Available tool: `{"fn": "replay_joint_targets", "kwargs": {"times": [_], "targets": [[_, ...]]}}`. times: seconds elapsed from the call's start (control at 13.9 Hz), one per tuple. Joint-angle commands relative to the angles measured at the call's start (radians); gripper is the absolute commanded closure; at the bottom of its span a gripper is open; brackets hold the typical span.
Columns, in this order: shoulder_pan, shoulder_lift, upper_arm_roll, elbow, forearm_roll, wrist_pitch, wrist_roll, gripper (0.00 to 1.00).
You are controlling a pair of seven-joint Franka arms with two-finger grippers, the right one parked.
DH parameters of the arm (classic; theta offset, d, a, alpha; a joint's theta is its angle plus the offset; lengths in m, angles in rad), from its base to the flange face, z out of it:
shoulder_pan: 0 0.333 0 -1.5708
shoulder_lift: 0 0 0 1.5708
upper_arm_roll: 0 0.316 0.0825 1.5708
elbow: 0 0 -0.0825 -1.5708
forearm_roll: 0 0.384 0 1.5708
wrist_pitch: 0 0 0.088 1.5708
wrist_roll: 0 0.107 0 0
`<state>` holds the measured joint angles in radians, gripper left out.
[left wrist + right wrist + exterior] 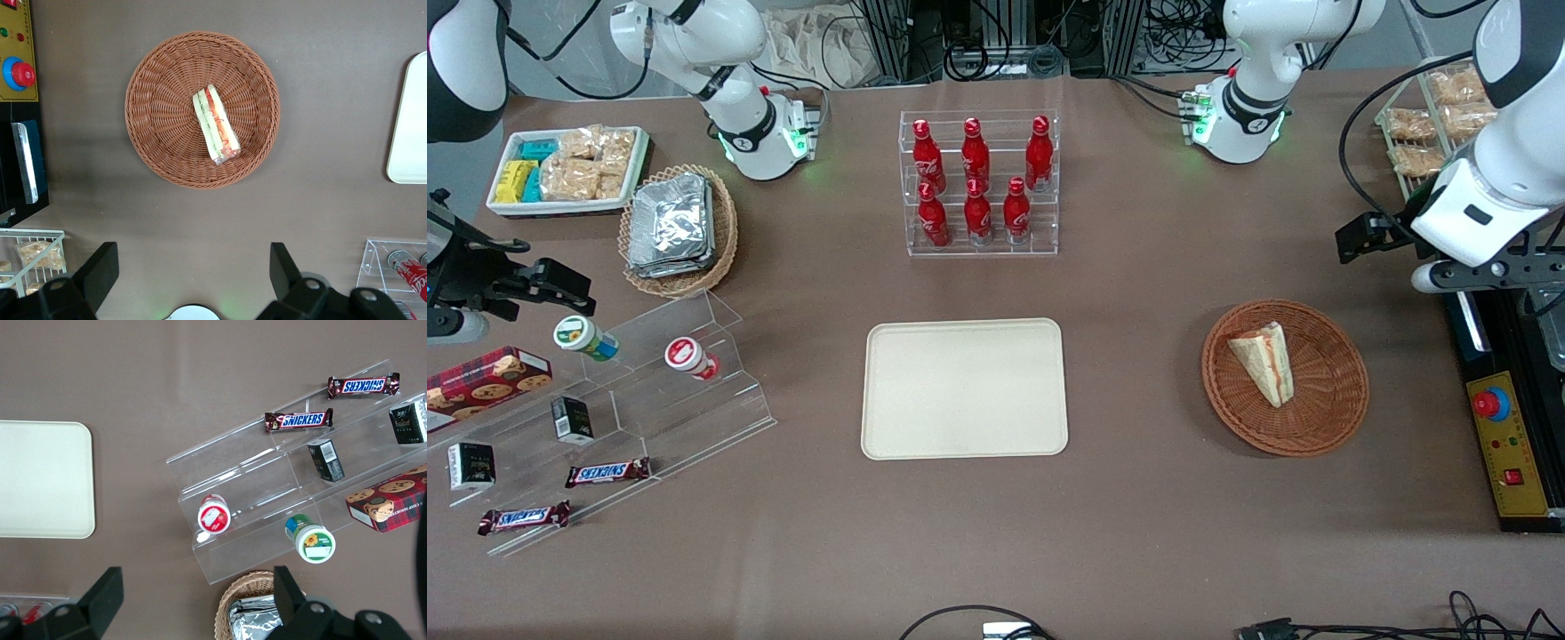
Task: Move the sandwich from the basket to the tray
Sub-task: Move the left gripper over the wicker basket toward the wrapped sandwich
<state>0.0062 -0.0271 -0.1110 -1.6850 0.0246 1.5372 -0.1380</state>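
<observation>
A matte brown table (1138,293) carries everything, with cables and metal framing along the edge farthest from the front camera. My gripper (193,277) hangs high above it with its black fingers (100,267) spread wide and holding nothing, above bare table beside the basket (160,113). The sandwich (215,125), a wrapped white wedge edged in orange-red and green, lies inside that round reddish-brown wicker basket, well apart from the smooth cream tray (964,388) with rounded corners and a low rim.
</observation>
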Motion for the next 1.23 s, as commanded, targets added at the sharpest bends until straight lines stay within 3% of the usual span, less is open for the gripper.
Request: {"fn": "replay_joint_targets", "kwargs": {"times": [0.0, 0.58, 0.87, 1.15], "targets": [[0.012, 0.007, -0.01, 0.013, -0.003, -0.003, 0.001, 0.0], [0.034, 0.032, -0.007, 0.011, -0.009, 0.001, -0.012, 0.0], [0.026, 0.123, -0.013, 0.007, -0.014, 0.003, -0.302, 0.0], [0.028, 0.268, -0.013, -0.028, -0.028, 0.156, -0.39, 0.0]]}}
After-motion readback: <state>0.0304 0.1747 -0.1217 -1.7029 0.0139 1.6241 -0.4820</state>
